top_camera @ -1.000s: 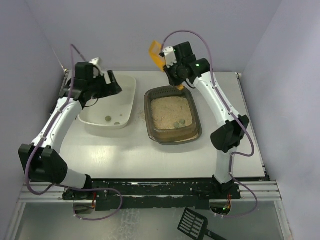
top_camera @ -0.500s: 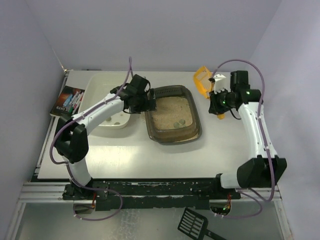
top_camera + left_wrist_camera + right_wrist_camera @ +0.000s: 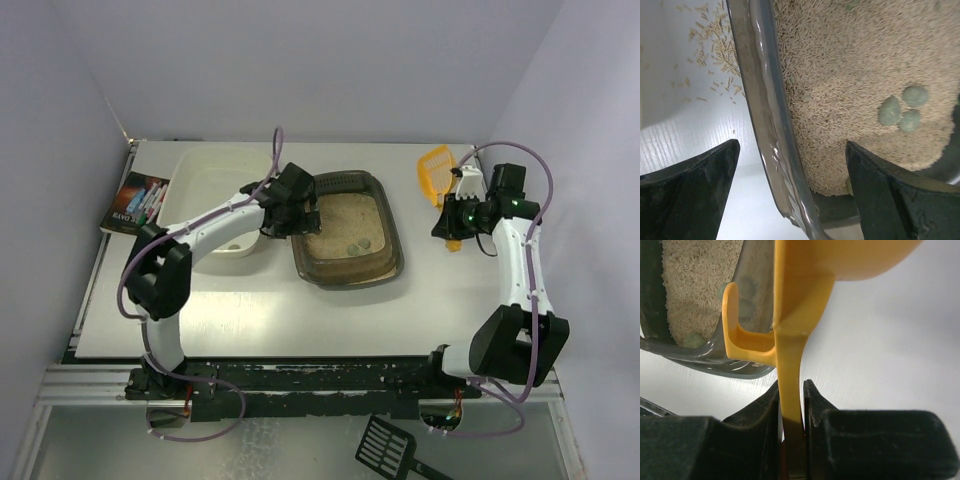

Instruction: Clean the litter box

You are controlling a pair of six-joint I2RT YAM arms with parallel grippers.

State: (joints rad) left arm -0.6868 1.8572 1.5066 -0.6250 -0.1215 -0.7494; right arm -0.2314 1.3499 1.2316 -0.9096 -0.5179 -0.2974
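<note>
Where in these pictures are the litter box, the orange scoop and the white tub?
litter box (image 3: 350, 277): top view, near rim.
orange scoop (image 3: 436, 170): top view, slotted blade.
white tub (image 3: 205, 190): top view, floor.

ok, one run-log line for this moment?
left tool: open, litter box rim between its fingers | right tool: shut on yellow scoop handle, right of box | grey-green lumps in litter

The pale tabletop (image 3: 260, 310) carries three things. The dark brown litter box (image 3: 350, 281) sits near the middle, with a white tub (image 3: 190, 168) just beside it on the left. A colourful flat packet (image 3: 137, 201) lies at the left edge. Loose litter grains (image 3: 705, 45) are scattered by the box's rim.
</note>
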